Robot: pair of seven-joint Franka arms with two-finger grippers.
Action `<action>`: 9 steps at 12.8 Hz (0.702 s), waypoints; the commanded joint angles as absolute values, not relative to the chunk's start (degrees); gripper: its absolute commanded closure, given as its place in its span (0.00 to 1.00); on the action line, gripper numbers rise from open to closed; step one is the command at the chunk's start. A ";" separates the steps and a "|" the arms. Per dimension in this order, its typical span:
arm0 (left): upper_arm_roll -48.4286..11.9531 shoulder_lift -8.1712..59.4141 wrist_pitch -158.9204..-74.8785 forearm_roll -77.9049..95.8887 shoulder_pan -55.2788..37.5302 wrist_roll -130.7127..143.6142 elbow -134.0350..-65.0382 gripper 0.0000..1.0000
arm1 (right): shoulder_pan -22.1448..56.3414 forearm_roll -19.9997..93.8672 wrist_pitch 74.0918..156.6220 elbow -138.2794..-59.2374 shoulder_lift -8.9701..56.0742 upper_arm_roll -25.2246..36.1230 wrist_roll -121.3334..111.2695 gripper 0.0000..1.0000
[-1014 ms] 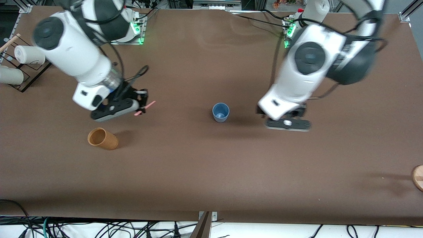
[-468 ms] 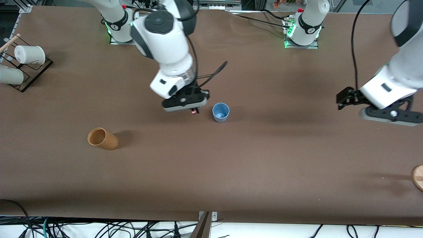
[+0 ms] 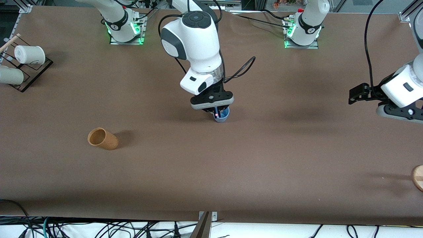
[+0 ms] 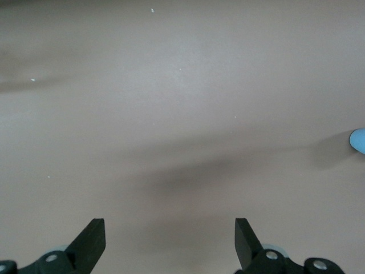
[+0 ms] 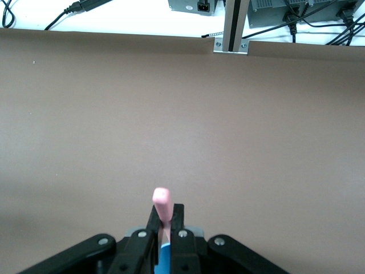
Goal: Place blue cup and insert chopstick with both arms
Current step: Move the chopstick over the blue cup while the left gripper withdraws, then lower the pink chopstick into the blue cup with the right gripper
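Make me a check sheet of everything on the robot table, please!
Surface: brown table, bare in the middle.
Job's things: blue cup upright; pink chopstick pinched above it.
Clutter: tan cup standing upright; white cups on a rack; wooden disc at the edge.
Grippers: right gripper shut on the chopstick over the blue cup; left gripper open, waiting above bare table.
Cables: black tangle below the table's near edge.
Surroundings: metal frame and equipment beyond the table.
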State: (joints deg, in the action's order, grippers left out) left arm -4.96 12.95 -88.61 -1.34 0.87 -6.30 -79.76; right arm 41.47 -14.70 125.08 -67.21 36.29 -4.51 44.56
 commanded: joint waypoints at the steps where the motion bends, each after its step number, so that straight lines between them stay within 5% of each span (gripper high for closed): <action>1: -4.75 8.36 -92.01 0.44 0.18 -7.30 -85.94 0.00 | 42.27 -16.17 125.07 -64.69 37.97 -3.87 46.05 1.00; 9: -5.45 9.58 -92.46 1.49 0.18 -7.03 -86.22 0.00 | 44.12 -16.35 124.98 -71.45 36.83 -4.04 50.34 1.00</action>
